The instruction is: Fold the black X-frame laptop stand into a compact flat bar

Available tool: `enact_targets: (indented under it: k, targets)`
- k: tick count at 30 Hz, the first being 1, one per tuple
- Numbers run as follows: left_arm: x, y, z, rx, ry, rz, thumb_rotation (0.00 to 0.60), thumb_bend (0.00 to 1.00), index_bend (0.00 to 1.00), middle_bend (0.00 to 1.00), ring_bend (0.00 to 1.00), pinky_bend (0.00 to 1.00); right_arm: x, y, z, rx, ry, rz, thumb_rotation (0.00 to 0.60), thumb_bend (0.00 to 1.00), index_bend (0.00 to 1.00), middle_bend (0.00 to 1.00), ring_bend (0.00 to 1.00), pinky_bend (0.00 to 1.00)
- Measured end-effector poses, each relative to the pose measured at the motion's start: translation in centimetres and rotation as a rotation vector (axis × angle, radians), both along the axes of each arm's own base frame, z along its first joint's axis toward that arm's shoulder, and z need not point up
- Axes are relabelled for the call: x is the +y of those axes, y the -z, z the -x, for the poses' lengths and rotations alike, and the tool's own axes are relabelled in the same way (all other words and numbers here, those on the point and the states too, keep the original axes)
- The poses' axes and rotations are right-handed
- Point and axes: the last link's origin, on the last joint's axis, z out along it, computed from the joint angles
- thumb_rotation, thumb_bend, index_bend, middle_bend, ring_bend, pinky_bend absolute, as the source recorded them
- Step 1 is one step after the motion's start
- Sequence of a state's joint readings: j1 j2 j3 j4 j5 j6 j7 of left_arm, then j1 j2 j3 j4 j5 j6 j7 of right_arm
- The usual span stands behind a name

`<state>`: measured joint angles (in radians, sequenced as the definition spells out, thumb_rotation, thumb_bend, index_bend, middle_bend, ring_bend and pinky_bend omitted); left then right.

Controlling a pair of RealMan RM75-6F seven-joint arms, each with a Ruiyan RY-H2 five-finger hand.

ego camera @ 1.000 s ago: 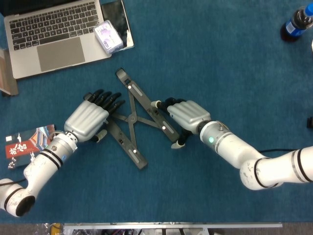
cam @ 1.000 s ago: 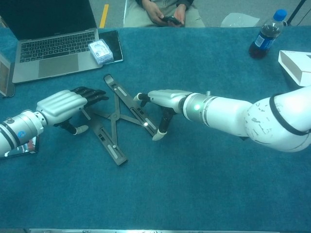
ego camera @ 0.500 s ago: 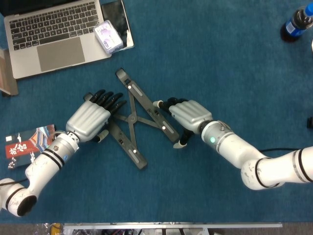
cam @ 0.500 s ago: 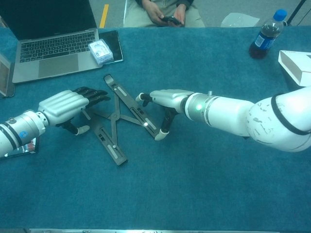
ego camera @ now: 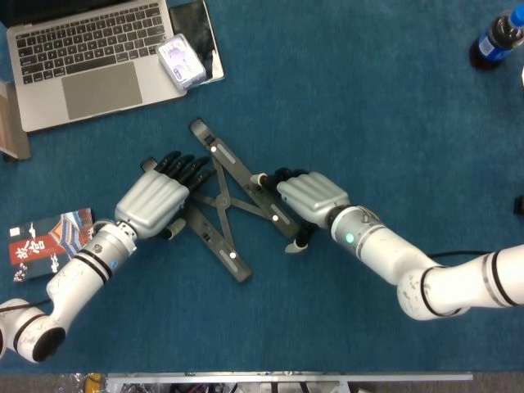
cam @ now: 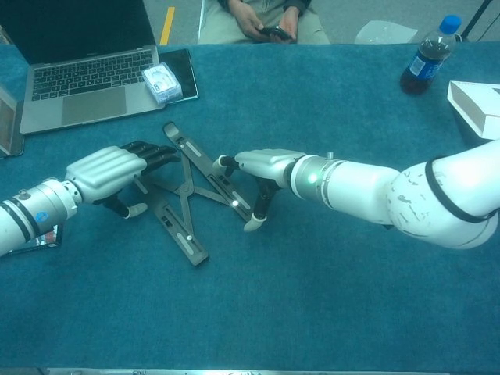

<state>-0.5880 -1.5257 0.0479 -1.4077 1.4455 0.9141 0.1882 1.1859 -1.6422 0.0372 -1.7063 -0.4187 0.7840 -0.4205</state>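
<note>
Stand lies half-open on your bench; your left hand and right hand press its sides, fingers loosely curled, gripping nothing.

The robot's white left hand lies palm-down with dark fingers extended; the white right hand (thumb hanging low) reaches leftward, fingers forward.

One black laptop stand is lying on the blue cloth, with two robot hands — the left hand and the right hand — showing beside it. Sitting around them are one open laptop, one small box, one bottle — and one booklet.
</note>
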Motion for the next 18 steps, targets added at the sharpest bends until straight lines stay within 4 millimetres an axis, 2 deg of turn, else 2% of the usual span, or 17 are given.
enact_targets:
  k: [18]
  targets:
    - [-0.5,0.5,-1.6,-0.032,0.024,0.015,0.6,0.35,0.0,0.0,0.0,0.0,1.3,0.2,-1.0,-0.022,-0.016,-0.021,0.6,0.0,0.0,0.13,0.0,0.11]
